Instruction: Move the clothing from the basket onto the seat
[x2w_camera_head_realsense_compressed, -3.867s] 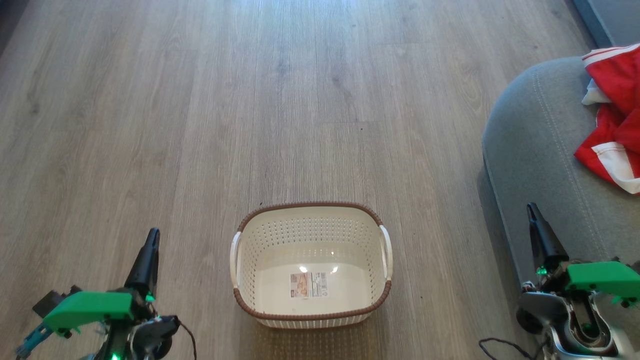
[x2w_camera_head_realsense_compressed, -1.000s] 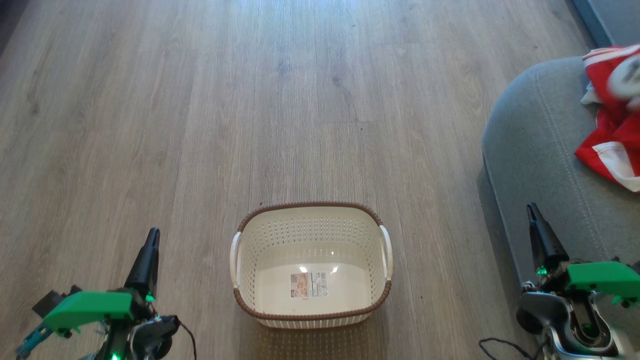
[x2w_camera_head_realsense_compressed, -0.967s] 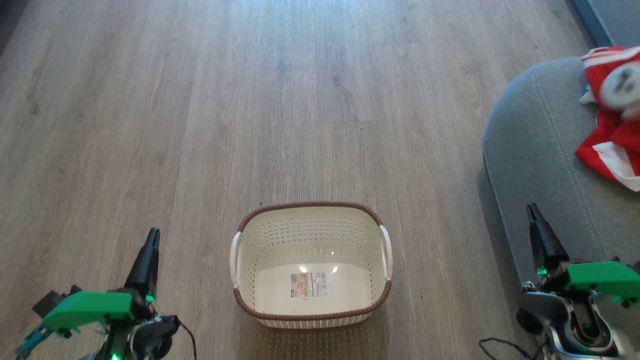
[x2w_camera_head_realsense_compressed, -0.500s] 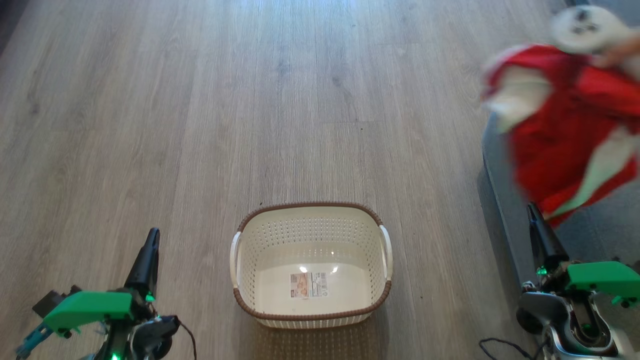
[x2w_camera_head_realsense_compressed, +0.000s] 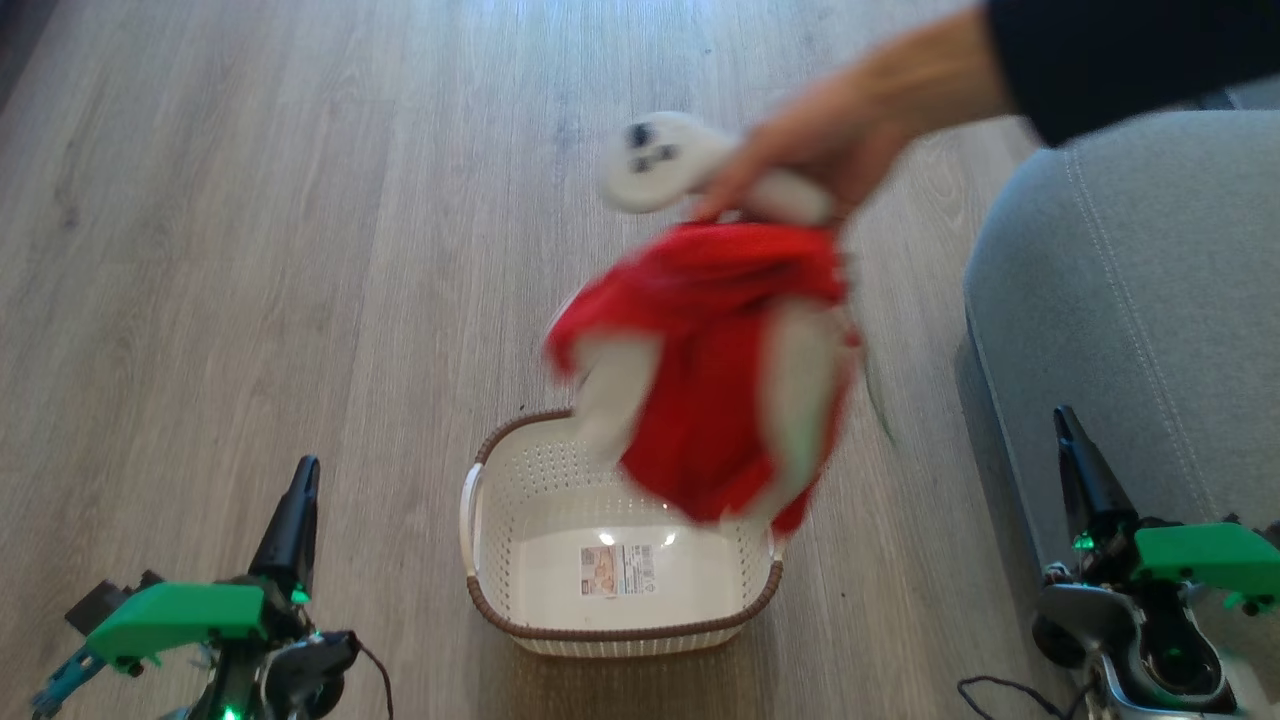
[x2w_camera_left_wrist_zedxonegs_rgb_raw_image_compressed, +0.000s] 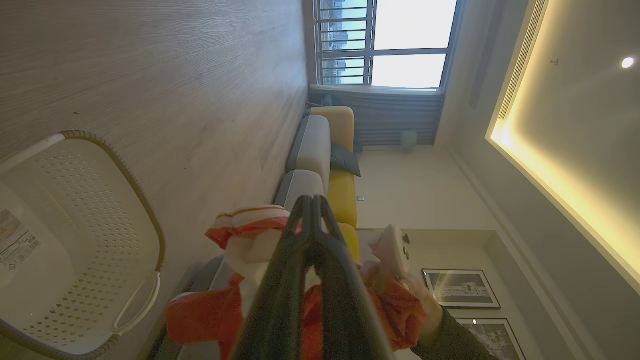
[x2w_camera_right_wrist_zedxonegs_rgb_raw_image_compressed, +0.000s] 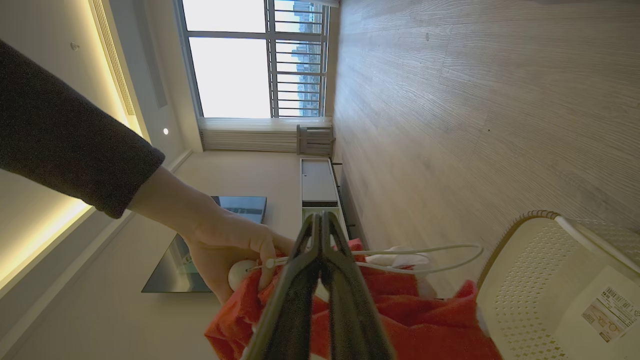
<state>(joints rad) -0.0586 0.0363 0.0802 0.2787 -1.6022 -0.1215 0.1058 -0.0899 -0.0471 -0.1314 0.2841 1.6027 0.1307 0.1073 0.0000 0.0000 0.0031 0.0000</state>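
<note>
A person's hand (x2w_camera_head_realsense_compressed: 850, 140) holds the red and white clothing (x2w_camera_head_realsense_compressed: 710, 380) bunched in the air above the far right part of the cream basket (x2w_camera_head_realsense_compressed: 620, 632). The basket stands on the floor between my arms, with only its label inside. The grey seat (x2w_camera_head_realsense_compressed: 1120, 300) at the right is bare. My left gripper (x2w_camera_head_realsense_compressed: 303, 478) is shut with nothing in it, left of the basket. My right gripper (x2w_camera_head_realsense_compressed: 1064, 425) is shut too, over the seat, near its left edge. The clothing (x2w_camera_left_wrist_zedxonegs_rgb_raw_image_compressed: 200, 315) hangs behind the left gripper (x2w_camera_left_wrist_zedxonegs_rgb_raw_image_compressed: 311, 200), and the clothing (x2w_camera_right_wrist_zedxonegs_rgb_raw_image_compressed: 430, 320) shows behind the right gripper (x2w_camera_right_wrist_zedxonegs_rgb_raw_image_compressed: 320, 217).
The hand also grips a white controller (x2w_camera_head_realsense_compressed: 655, 160); its dark sleeve (x2w_camera_head_realsense_compressed: 1120, 50) reaches in from the upper right. Wooden floor (x2w_camera_head_realsense_compressed: 300, 200) spreads ahead and to the left. A dark cable (x2w_camera_head_realsense_compressed: 1000, 690) lies by my right arm. A grey and yellow sofa (x2w_camera_left_wrist_zedxonegs_rgb_raw_image_compressed: 330, 165) lines the wall.
A person's hand lifted the clothing off the seat and swung it left to above the basket. Both grippers stayed where they were, shut.
</note>
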